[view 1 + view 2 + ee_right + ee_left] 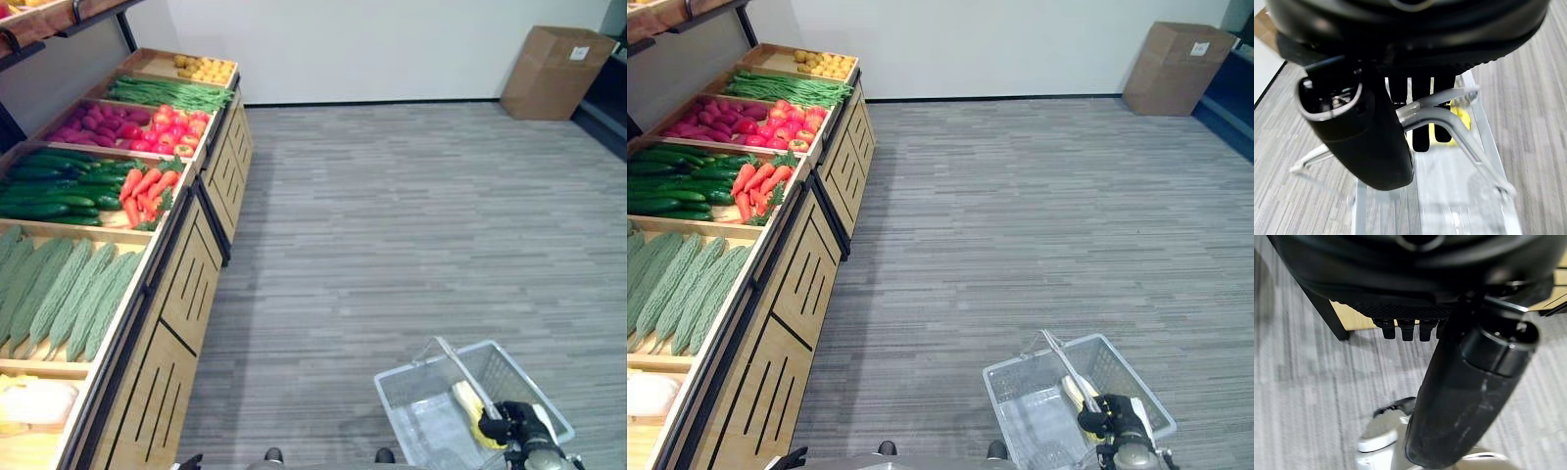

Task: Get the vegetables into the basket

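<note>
A pale plastic basket [404,394] hangs low at my right side over the carpet. My right hand [516,423] is shut on its grey metal handle [1442,116], with the fingers [1420,137] curled round the bar. A yellow vegetable [469,399] lies inside the basket by the hand. The wooden produce stand along my left holds bitter gourds [69,294], cucumbers [49,186], carrots [147,191], red tomatoes [171,127], purple roots [93,122], green beans [167,93] and yellow potatoes [201,69]. My left hand [1400,274] hangs over the floor by the stand's base, fingers [1406,329] relaxed, holding nothing.
The stand's slatted wooden front [186,294] runs along my left. A pale bagged item [34,401] lies in the nearest bin. Grey carpet [411,215] stretches ahead to a white wall. A cardboard box [558,69] stands in the far right corner.
</note>
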{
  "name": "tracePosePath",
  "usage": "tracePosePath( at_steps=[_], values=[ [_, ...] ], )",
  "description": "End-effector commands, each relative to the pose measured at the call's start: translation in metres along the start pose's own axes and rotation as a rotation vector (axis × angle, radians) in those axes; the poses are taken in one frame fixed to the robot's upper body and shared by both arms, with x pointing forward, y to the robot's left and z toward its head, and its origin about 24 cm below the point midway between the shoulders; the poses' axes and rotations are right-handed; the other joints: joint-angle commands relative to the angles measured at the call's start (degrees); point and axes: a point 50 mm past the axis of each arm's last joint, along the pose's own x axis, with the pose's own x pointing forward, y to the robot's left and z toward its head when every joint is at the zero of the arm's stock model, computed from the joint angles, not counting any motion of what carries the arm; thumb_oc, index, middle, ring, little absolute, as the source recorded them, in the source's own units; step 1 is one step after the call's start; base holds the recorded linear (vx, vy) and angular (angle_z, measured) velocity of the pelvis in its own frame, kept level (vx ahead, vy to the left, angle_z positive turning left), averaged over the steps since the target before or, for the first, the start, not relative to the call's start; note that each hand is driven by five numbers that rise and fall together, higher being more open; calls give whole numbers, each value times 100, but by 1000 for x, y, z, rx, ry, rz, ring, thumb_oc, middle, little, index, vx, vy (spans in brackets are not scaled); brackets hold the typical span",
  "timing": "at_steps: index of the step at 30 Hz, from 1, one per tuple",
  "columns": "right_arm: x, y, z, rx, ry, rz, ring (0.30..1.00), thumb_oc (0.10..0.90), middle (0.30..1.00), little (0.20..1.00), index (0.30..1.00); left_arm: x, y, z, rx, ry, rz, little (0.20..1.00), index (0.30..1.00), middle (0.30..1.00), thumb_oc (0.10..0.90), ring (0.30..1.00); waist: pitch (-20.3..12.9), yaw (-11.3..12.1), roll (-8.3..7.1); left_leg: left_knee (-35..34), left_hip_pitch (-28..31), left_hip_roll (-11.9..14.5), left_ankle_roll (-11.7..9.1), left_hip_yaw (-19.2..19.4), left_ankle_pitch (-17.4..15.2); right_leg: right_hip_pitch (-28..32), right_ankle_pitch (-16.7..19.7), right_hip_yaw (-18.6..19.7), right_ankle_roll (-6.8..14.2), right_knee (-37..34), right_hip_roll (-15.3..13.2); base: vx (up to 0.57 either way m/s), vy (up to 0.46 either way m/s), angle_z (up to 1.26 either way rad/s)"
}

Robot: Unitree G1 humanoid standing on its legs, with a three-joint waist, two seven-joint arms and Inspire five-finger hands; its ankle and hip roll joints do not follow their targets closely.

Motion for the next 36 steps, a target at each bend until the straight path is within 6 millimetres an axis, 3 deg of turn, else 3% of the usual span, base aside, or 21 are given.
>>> tracePosePath(
  at_steps=[1, 6, 10, 18, 21, 22, 23, 25, 26, 28, 29, 32, 36],
  values=[
    [9, -14, 49, 96, -194, -71, 300, 400, 300, 300, 300, 6, 18, 25, 34, -50, 91, 1000, 1000, 1000, 900, 1000, 60, -5, -209, 40, 47, -27, -28, -49, -123, 148, 73, -60, 103, 33, -160, 20, -6, -4],
    [7, -10, 35, 73, -141, -62, 300, 400, 300, 300, 300, 5, 12, 16, 35, 0, 79, 1000, 1000, 1000, 900, 1000, 74, -36, -198, 40, 40, -18, -32, -68, -109, 126, 38, -68, 93, 103, -142, 0, 0, 0],
    [8, -9, 32, 59, -118, -60, 300, 400, 300, 300, 300, 6, 12, 16, 42, 5, 78, 1000, 1000, 1000, 900, 1000, 210, -46, -171, 40, 34, 60, -17, -103, -85, -116, -165, -14, 19, 639, -101, -21, -9, 0],
    [10, -11, 45, 74, -161, -62, 300, 400, 300, 300, 300, 8, 22, 33, 9, -41, 108, 1000, 1000, 1000, 900, 1000, 598, -15, -132, 60, -212, 297, -83, -319, 182, -542, -515, -113, -128, 1258, 111, -35, -100, 6],
    [10, -12, 50, 80, -179, -64, 300, 400, 300, 300, 300, 9, 24, 40, -21, -54, 115, 1000, 1000, 1000, 900, 1000, 731, 0, -149, 424, -470, 367, -117, -427, 159, -601, -573, -148, -207, 1333, 146, -24, -149, 24],
    [10, -21, 53, 80, -199, -87, 300, 400, 300, 300, 300, 10, 24, 51, -38, -84, 115, 1000, 1000, 1000, 900, 1000, 972, -2, -215, 1515, -1053, 288, -204, -474, 8, -524, -629, -267, -338, 1305, 91, 0, -162, 25],
    [10, -22, 53, 81, -198, -89, 300, 400, 300, 300, 300, 11, 23, 54, -37, -89, 111, 1000, 1000, 1000, 900, 1000, 1027, -1, -198, 1573, -1136, 266, -215, -542, 27, -485, -671, -296, -347, 1309, 92, 1, -161, 47],
    [10, -26, 52, 85, -195, -101, 300, 400, 300, 300, 300, 11, 22, 57, -36, -101, 109, 1000, 1000, 1000, 900, 1000, 1061, -8, -180, 1509, -1277, 267, -212, -504, 96, -420, -710, -370, -344, 1274, 60, 69, 13, 77],
    [10, -29, 53, 99, -195, -115, 300, 400, 300, 300, 300, 11, 23, 62, -35, -116, 115, 1000, 1000, 1000, 900, 1000, 1052, 9, -144, 1190, -1513, 266, -172, -516, 283, -352, -735, -454, -315, 1205, 32, 101, 33, 63],
    [10, -29, 53, 99, -195, -115, 300, 400, 300, 300, 300, 11, 23, 62, -35, -116, 115, 1000, 1000, 1000, 900, 1000, 1047, 6, -147, 1182, -1514, 261, -170, -518, 289, -355, -735, -457, -313, 1204, 28, 143, 67, 38],
    [12, -30, 56, 105, -196, -127, 300, 400, 300, 300, 300, 12, 23, 69, -19, -138, 120, 1000, 1000, 1000, 900, 1000, 993, 121, -122, 758, -1845, 201, -176, -596, 636, -226, -725, -430, -239, 1035, 51, 214, 93, 27],
    [13, -26, 60, 105, -197, -117, 300, 400, 300, 300, 300, 11, 24, 69, -11, -145, 123, 1000, 1000, 1000, 900, 1000, 976, 205, -163, 727, -1879, 131, -151, -632, 633, -86, -779, -301, -197, 984, 39, 260, 130, -1],
    [14, -15, 64, 128, -195, -93, 300, 400, 300, 300, 300, 11, 30, 68, 13, -143, 140, 1000, 1000, 1000, 900, 1000, 937, 262, -307, 1048, -1948, -67, 87, -424, 294, 8, -841, -94, -48, 1105, -224, 216, 224, -36]
  ],
)
